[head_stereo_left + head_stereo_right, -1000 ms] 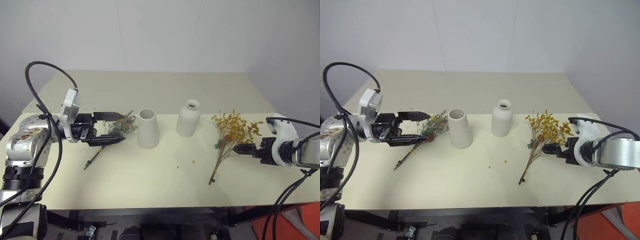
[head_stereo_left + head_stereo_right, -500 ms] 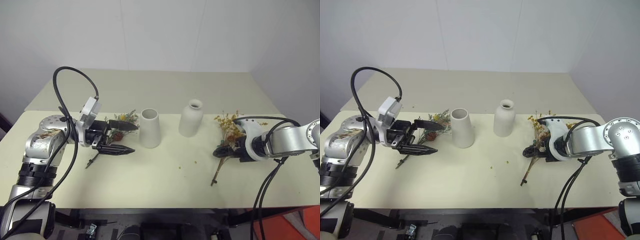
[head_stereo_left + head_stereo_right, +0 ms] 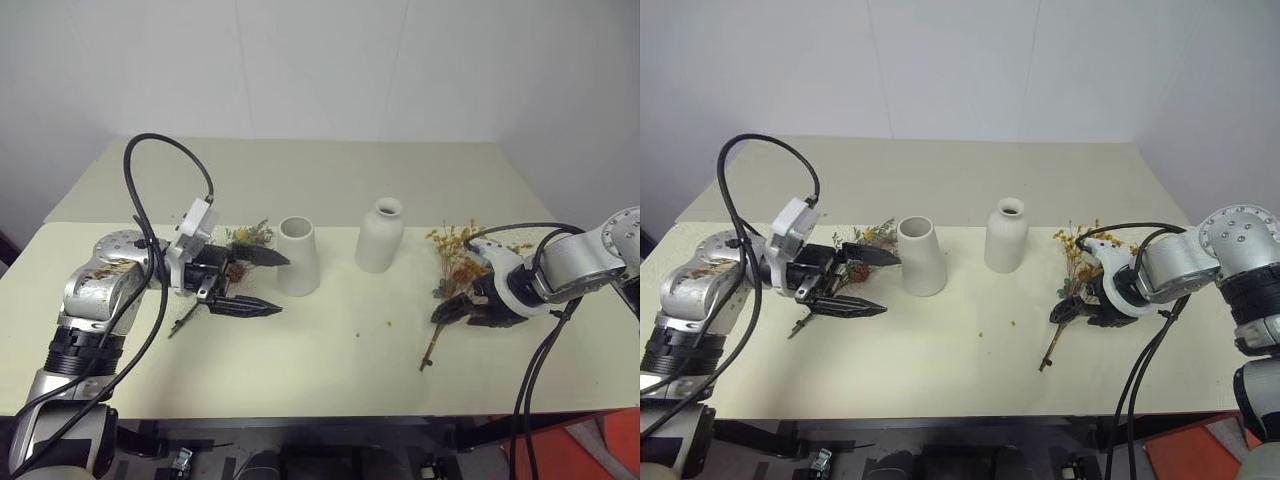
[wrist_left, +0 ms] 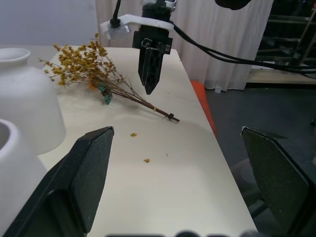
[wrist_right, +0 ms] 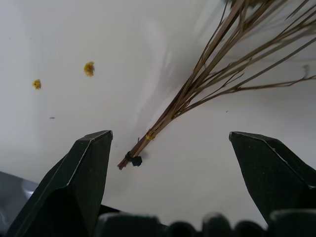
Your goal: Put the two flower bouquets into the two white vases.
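Observation:
The grey-green bouquet lies left of the cone vase. My left gripper stands open over it and points at that vase. Part of the bouquet's head is hidden behind the upper finger, and its stem pokes out below. The bottle vase stands right of the cone vase. The yellow bouquet lies further right. My right gripper is open and tilted down over its thin stems, which run between the two fingers near a black tie.
Small yellow crumbs lie on the cream table between the vases and the front edge. Black cables loop from both arms. An orange-red object sits below the table's right corner.
My left gripper has moved right, over the grey-green bouquet and nearer the cone vase. My right gripper has tipped downward and shifted left onto the yellow bouquet's stems. Both stayed open.

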Robot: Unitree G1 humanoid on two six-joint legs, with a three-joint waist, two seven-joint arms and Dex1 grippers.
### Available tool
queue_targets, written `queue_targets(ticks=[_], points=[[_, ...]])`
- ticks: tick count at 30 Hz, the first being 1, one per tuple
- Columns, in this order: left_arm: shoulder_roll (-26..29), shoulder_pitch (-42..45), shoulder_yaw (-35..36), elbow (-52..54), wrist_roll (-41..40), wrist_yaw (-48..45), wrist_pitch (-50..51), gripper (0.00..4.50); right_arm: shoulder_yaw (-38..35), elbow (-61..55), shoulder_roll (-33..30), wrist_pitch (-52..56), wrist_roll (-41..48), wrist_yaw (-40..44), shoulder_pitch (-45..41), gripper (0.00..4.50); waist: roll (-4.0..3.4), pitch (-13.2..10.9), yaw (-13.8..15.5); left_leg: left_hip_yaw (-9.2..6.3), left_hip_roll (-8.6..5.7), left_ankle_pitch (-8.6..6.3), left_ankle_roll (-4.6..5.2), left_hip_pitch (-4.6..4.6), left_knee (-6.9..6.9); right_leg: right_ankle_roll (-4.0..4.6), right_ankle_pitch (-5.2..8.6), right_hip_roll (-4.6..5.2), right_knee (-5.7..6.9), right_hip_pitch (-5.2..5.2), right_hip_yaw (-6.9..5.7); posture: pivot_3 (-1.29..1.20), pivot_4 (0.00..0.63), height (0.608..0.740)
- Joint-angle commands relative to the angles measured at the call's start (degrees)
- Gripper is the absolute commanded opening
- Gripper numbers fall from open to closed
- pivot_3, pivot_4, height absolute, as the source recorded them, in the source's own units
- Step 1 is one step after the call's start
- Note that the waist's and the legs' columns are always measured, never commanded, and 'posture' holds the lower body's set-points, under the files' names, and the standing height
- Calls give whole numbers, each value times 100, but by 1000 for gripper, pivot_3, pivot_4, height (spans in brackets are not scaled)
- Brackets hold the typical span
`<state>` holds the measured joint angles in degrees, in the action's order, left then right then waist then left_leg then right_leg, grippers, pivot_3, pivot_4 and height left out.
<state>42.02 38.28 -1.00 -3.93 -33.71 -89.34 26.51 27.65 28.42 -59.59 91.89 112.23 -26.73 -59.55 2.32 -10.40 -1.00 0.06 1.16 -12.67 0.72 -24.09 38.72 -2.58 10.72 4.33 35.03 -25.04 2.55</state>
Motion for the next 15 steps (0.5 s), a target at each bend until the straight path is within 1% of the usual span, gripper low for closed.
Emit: queue_targets(ticks=[1,3,5,7,11,15], points=[[-136,242,-92,153,-15,52,-8,4500,-21,398,274,61,77,-157,-165,4442,0,0,-5,0,1,0,0,-2,2,0,-2,-1,0,-1,0,0,150,740],[-212,333,-170,131,12,18,-31,4500,-161,612,519,2,77,-478,-152,4442,0,0,-3,-1,0,0,1,-11,5,-1,-4,-1,4,-9,0,0,150,740],[-300,445,-265,99,58,13,-67,4500,-482,677,855,-230,77,-1099,44,4442,0,0,-4,-1,0,1,1,-15,7,-1,-5,-1,5,-12,0,0,150,740],[-345,514,-299,75,73,11,-71,4500,-959,534,1149,-508,77,-1778,365,4442,0,0,-1,-2,-1,1,2,-17,7,-2,-6,-1,4,-13,0,0,150,740],[-320,536,-276,50,89,-11,-46,4500,-2108,-89,1707,-970,77,-3192,1010,4442,12,9,-22,-6,0,1,2,-16,7,-5,-7,-1,2,-6,-3,0,150,740],[-262,500,-254,46,106,-32,-40,4500,-2963,-907,2388,-1330,77,-4401,1574,4442,12,13,-45,-7,0,6,10,-3,13,-9,-13,-3,6,5,-1,0,150,740]])
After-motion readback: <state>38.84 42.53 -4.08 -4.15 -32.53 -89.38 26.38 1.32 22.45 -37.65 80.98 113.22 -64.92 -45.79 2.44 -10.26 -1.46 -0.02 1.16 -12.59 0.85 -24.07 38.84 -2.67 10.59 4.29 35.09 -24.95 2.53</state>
